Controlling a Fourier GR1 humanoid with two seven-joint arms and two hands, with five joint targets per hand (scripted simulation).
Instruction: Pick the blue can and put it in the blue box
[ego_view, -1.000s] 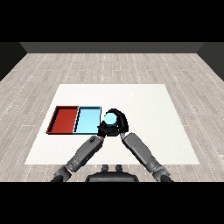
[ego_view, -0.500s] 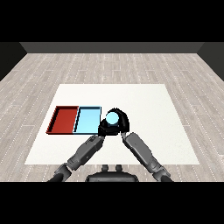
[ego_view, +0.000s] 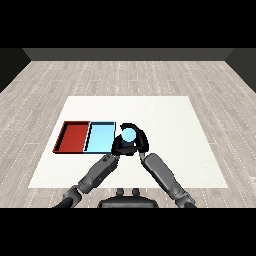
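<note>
Blue can was seen at frame centre, just right of the blue tray, enclosed by the curled right hand. Left hand state: not discernible. Can was judged light, rigid, smooth-sided; best gripped mid-wall.

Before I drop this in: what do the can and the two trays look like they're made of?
Blue can: smooth, pale glossy top, probably metal or plastic; the right hand curls round it. Light blue tray and red tray: flat matte colour, thin dark rims, likely plastic. None is certain.
</note>
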